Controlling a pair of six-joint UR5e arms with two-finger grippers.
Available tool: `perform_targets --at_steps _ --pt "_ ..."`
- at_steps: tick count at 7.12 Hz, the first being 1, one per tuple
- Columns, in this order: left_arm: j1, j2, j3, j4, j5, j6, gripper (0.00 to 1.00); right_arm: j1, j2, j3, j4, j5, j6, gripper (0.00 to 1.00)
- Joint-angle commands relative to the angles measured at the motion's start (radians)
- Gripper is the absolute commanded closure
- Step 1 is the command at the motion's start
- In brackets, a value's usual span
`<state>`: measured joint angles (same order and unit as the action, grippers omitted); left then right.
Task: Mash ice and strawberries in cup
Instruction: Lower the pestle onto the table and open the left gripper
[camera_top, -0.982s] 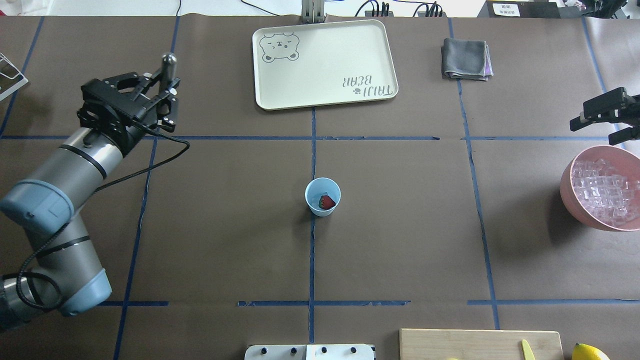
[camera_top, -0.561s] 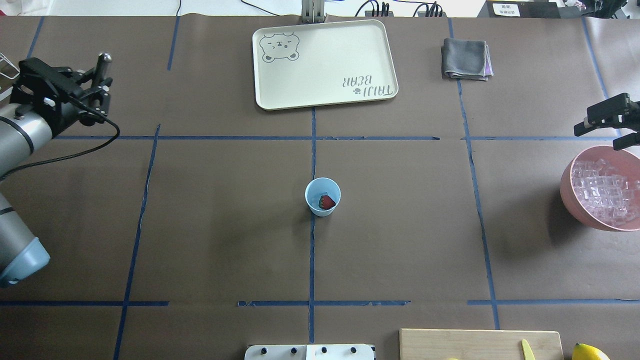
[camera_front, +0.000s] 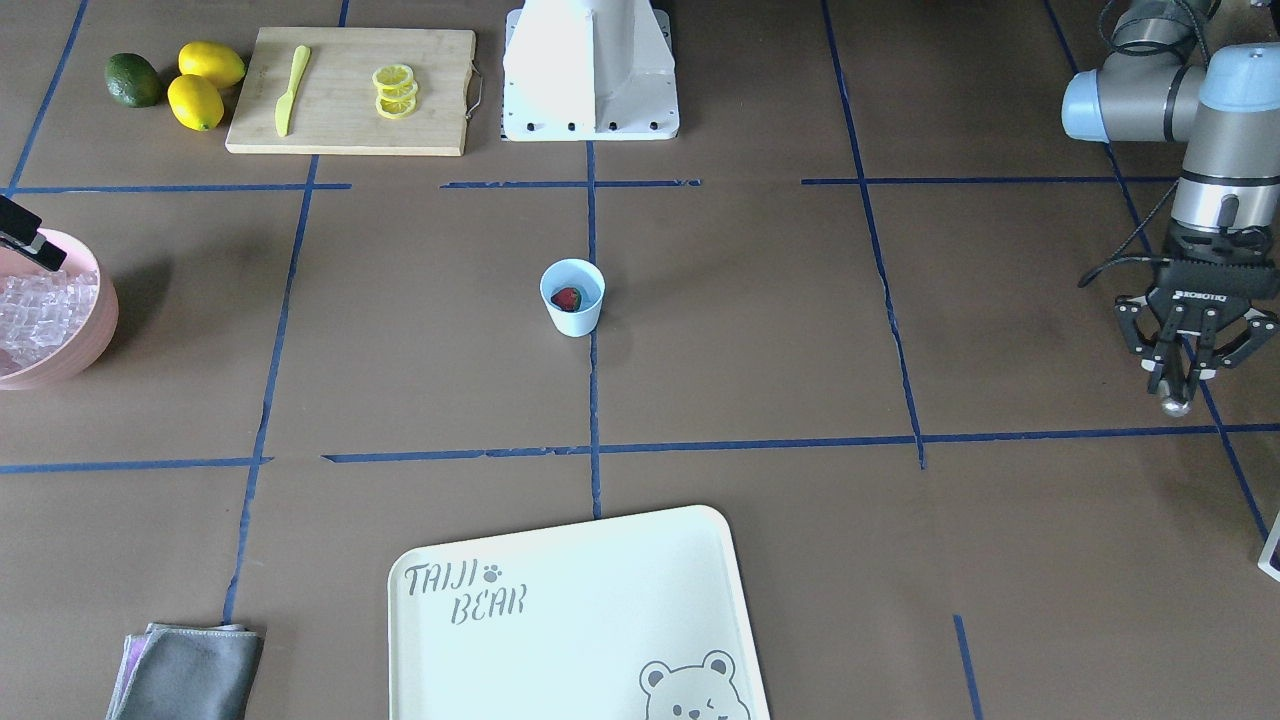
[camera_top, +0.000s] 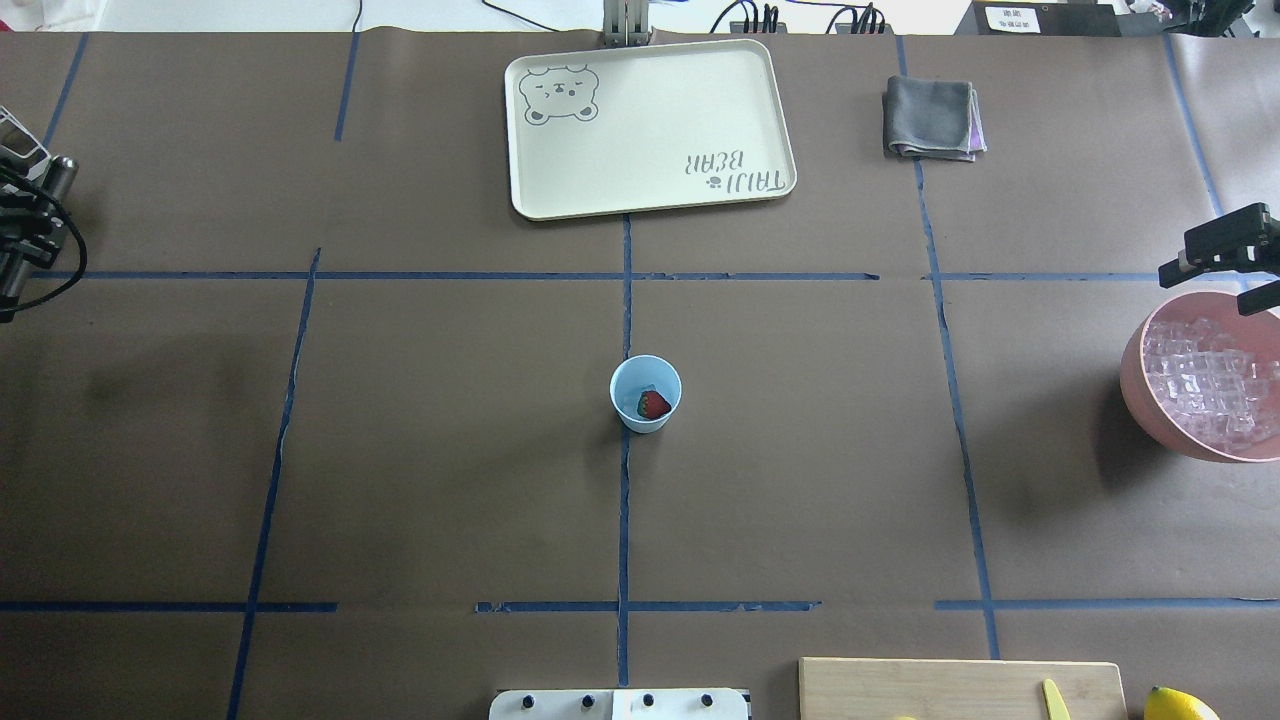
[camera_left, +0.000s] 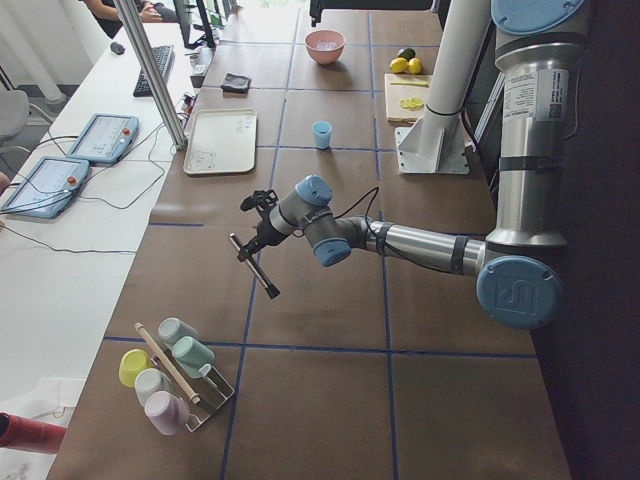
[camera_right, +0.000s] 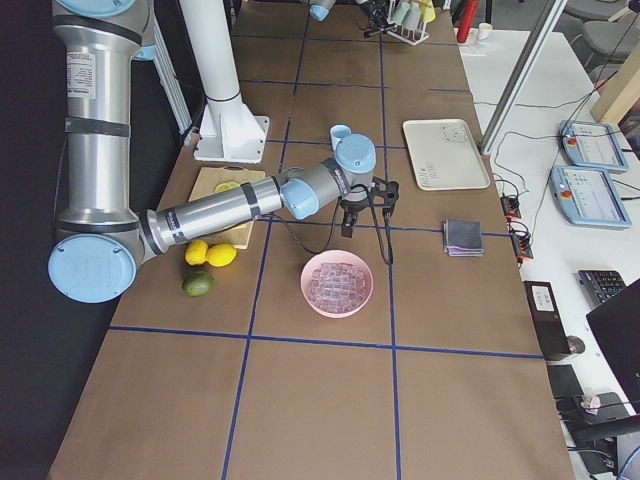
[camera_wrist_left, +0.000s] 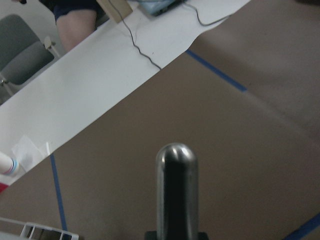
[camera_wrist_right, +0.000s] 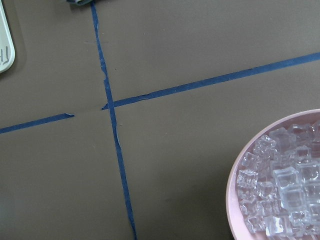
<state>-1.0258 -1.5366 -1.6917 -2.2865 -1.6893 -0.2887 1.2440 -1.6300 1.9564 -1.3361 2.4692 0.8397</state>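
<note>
My left gripper (camera_front: 1177, 378) clamps the muddler (camera_front: 1175, 403) well aside, clearing the cup (camera_top: 645, 394) (strawberry (camera_top: 654, 404) waiting inside), while my right gripper (camera_top: 1242, 272) hangs open-jawed by the bowl (camera_top: 1135, 372), presumably for ice (camera_top: 1205, 378).

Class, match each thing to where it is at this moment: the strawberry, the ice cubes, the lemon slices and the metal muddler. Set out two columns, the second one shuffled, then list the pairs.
Column one
1. strawberry
2. ice cubes
3. lemon slices
4. metal muddler

Column two
A. on the wooden cutting board
B. gripped in the left hand
C. inside the pale blue cup
D. heaped in the pink bowl

Pairs: 1-C, 2-D, 3-A, 4-B.
</note>
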Motion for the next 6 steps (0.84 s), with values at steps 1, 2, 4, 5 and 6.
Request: perform_targets --at_steps 1,2,4,5,6 --pt "-0.034 -0.01 -0.006 0.394 -0.128 -0.001 1.0 0.0 -0.001 0.002 0.0 0.001 -0.001 0.0" --pt "-0.033 -0.008 0.024 0.419 -0.145 -0.013 1.0 0.0 0.001 0.001 0.0 0.001 -0.001 0.0" --pt "-0.031 -0.073 0.023 0.626 -0.263 -0.043 1.0 0.0 0.001 0.005 0.002 -0.001 -0.001 0.0" --pt "-0.031 -0.085 0.029 0.636 -0.297 -0.053 1.0 0.0 -0.001 0.007 0.002 -0.001 -0.001 0.0" --pt "-0.028 -0.095 0.03 0.634 -0.367 -0.107 1.0 0.0 0.001 0.007 0.002 -0.001 -0.001 0.0"
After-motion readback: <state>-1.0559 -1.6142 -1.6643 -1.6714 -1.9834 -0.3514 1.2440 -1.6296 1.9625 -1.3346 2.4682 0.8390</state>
